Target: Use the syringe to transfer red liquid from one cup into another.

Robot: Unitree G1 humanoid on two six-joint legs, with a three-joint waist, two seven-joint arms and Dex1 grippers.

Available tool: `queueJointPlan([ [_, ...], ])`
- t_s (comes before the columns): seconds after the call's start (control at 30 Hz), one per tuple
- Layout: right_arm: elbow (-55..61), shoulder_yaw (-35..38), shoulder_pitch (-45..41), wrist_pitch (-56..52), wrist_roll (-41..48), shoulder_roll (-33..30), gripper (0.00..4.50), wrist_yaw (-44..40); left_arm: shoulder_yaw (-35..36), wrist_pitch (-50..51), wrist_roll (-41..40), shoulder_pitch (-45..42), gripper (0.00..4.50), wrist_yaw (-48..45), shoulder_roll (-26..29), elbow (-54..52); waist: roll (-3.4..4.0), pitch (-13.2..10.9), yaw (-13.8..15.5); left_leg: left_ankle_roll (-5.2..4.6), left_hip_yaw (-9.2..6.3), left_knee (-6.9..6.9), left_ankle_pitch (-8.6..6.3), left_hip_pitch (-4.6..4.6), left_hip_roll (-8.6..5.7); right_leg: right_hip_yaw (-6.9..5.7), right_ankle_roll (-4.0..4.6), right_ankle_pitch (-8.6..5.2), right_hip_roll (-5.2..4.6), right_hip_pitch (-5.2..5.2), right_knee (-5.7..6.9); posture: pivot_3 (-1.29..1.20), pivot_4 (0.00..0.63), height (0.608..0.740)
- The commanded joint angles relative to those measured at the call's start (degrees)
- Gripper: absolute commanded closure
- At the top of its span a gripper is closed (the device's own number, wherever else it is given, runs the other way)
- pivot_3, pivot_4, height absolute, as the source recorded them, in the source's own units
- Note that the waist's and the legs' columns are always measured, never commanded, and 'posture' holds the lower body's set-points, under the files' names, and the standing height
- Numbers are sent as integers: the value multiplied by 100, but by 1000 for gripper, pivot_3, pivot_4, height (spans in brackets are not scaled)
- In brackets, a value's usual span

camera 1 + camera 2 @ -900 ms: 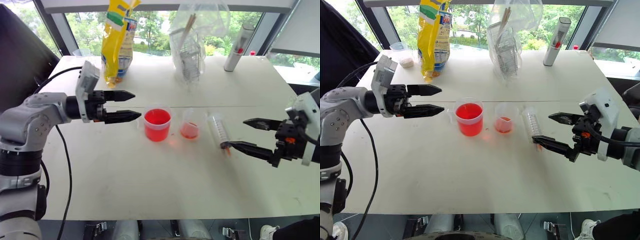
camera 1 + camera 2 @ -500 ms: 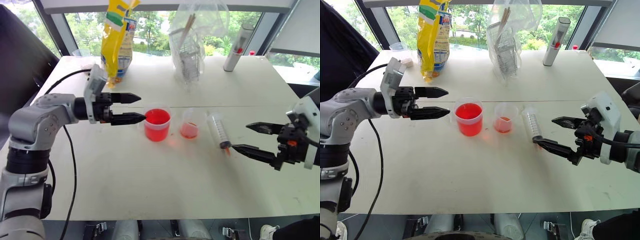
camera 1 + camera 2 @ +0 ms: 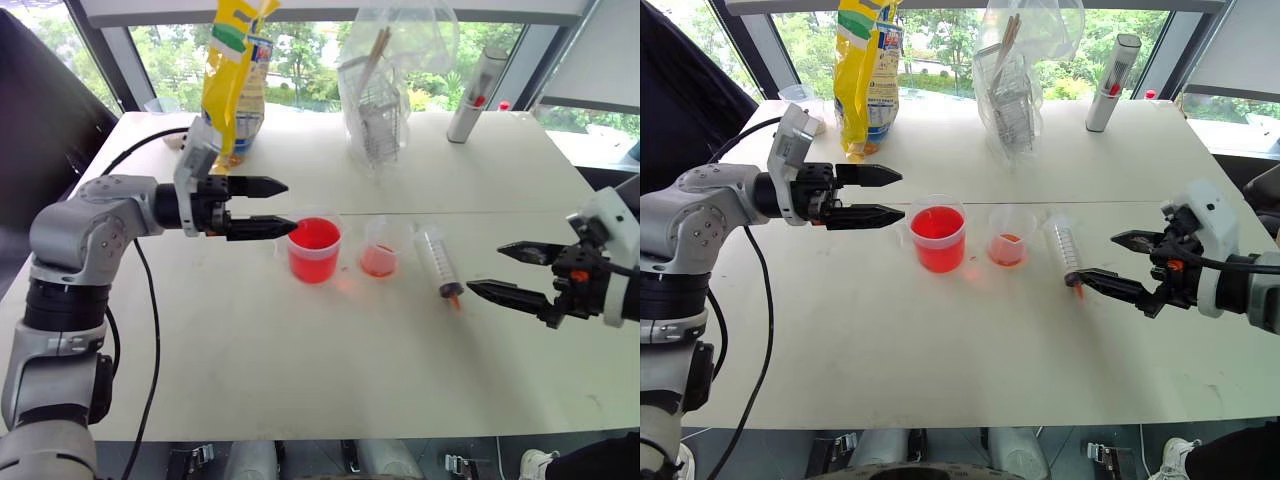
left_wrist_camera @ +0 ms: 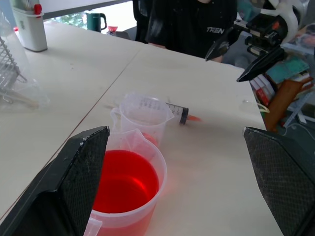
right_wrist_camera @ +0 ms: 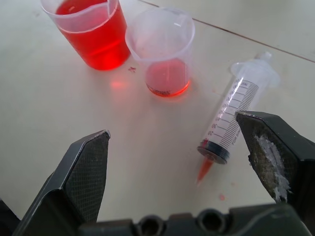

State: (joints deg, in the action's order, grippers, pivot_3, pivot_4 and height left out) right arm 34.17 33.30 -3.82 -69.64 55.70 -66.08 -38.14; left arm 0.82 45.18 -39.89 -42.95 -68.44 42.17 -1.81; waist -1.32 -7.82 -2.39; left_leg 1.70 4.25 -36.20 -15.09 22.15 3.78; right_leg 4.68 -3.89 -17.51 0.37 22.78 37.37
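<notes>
The larger handled cup [image 3: 315,248] stands at the table's middle, about half full of red liquid [image 5: 93,37]. Right beside it is the smaller cup [image 3: 381,247] with a little red liquid at its bottom. The syringe [image 3: 438,260] lies flat on the table to the right of the smaller cup, orange tip toward the near edge. My left gripper [image 3: 290,206] hovers open just left of the larger cup's rim, pointing right, nothing between its fingers. My right gripper [image 3: 485,267] hangs open and empty a short way right of the syringe's tip.
At the back of the table stand a yellow bag [image 3: 235,80], a clear plastic bag with a wire rack [image 3: 385,75] and a grey cylinder [image 3: 477,95]. A black cable [image 3: 140,330] runs along the left arm. A person in a dark shirt [image 4: 197,24] stands beyond the table's right end.
My left gripper has moved right, up to the larger cup's rim. My right gripper has drawn back a little to the right, away from the syringe's tip. Cups and syringe lie as before.
</notes>
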Motion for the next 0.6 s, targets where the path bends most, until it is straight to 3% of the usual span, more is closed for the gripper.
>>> queueJointPlan([
  [0.03,-362,-351,-492,-213,-67,-202,58,215,58,-244,103,-110,0,-96,35,21,0,0,-9,0,0,-1,0,-1,0,0,0,0,0,0,0,0,150,739],
  [0.1,-681,-789,-977,-490,-43,-259,58,338,48,-314,153,-134,0,-117,5,84,2,1,-13,0,3,-1,0,-4,1,3,0,0,0,-1,1,0,150,739],
  [0.23,-1852,-2327,-2828,-1458,-456,95,58,743,-15,-477,251,-101,0,-138,-113,72,4,-1,-33,0,12,-1,0,-12,3,11,3,1,-2,2,4,0,150,739],
  [0.37,-3613,-3610,-4495,-2032,-1303,959,58,1048,2,-574,290,-123,0,-102,-219,86,6,1,-14,-1,13,2,0,1,4,20,7,0,0,20,7,0,150,739],
  [0.6,-5996,-4941,-5624,-1433,-2511,1911,58,699,218,-442,196,153,0,98,-127,-259,7,1,2,-7,20,6,-4,32,1,15,6,0,2,56,12,0,150,739],
])
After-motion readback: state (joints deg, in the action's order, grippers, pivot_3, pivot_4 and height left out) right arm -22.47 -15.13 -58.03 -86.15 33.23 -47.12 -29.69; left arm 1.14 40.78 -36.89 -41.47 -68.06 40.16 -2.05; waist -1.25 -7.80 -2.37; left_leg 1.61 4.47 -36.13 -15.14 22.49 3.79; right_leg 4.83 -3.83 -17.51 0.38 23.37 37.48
